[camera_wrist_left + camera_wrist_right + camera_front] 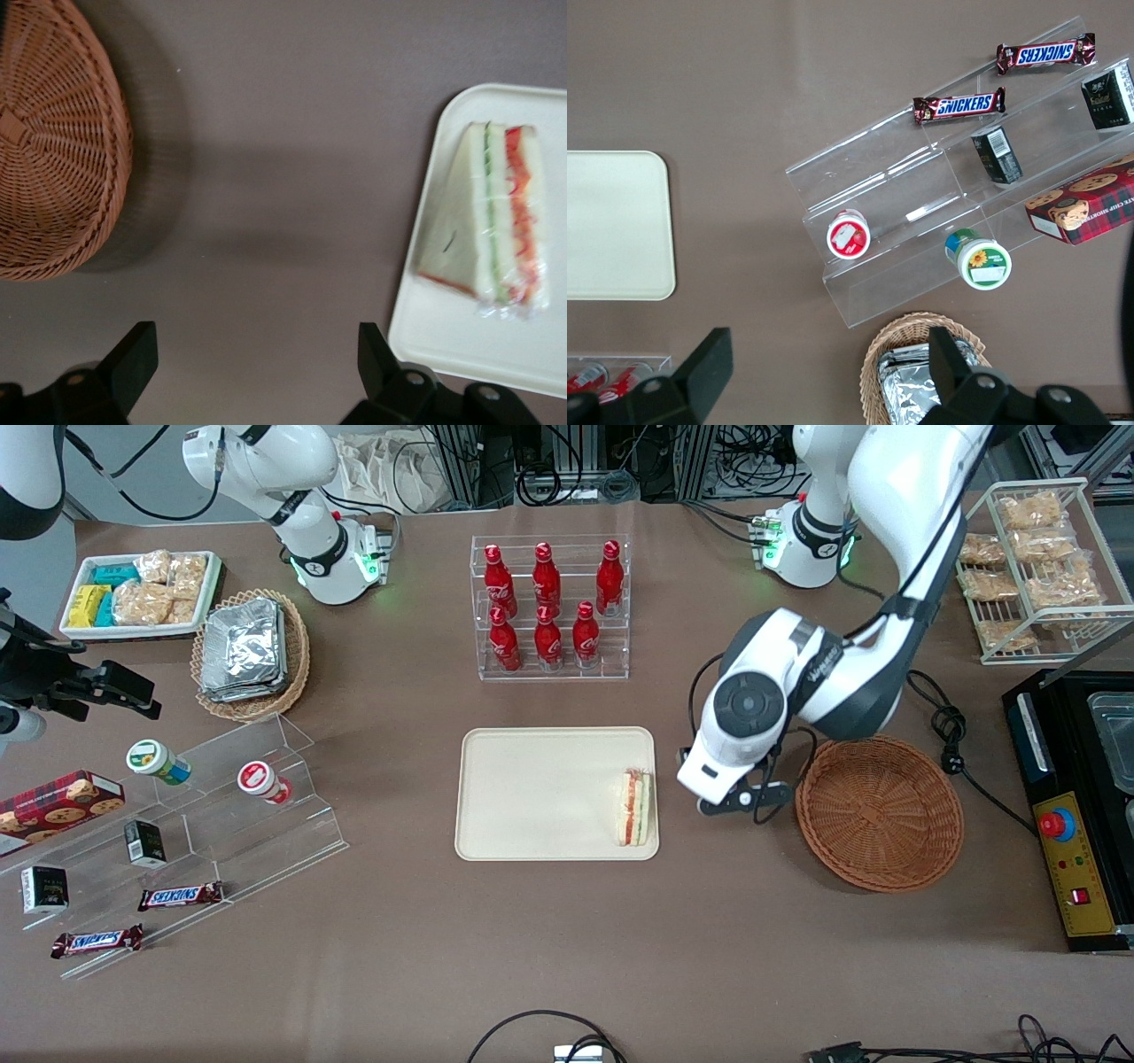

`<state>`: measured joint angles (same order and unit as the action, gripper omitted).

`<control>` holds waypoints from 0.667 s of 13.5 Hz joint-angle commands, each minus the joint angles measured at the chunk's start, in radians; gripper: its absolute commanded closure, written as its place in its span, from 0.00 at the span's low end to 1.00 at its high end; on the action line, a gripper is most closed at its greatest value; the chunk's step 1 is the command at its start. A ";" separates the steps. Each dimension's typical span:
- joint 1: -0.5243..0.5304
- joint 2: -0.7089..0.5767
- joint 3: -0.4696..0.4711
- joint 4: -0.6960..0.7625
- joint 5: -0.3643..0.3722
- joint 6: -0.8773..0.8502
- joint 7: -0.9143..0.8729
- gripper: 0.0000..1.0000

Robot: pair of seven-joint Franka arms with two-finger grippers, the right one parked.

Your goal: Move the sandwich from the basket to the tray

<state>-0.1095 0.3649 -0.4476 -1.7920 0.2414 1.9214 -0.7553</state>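
My claw (248, 372) hung empty with its fingers spread wide over the bare table (726, 921), between the tray (532, 797) and the basket (879, 812). The sandwich (634, 809) lay on the tray, against the rim nearest the basket, which held nothing.

Pincer (252, 376) spread over bare tabletop between basket (879, 812), tray (532, 793).

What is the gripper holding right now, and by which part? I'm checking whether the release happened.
Nothing: the gripper is open over bare table between basket and tray; the sandwich lies on the tray.
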 commanded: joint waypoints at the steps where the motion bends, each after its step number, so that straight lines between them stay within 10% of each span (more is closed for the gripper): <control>1: 0.059 -0.211 -0.005 -0.240 -0.031 0.093 0.095 0.00; 9: 0.339 -0.331 0.001 -0.106 -0.168 -0.212 0.629 0.00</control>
<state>0.1705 0.0416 -0.4358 -1.9494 0.0963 1.7789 -0.2276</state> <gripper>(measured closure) 0.000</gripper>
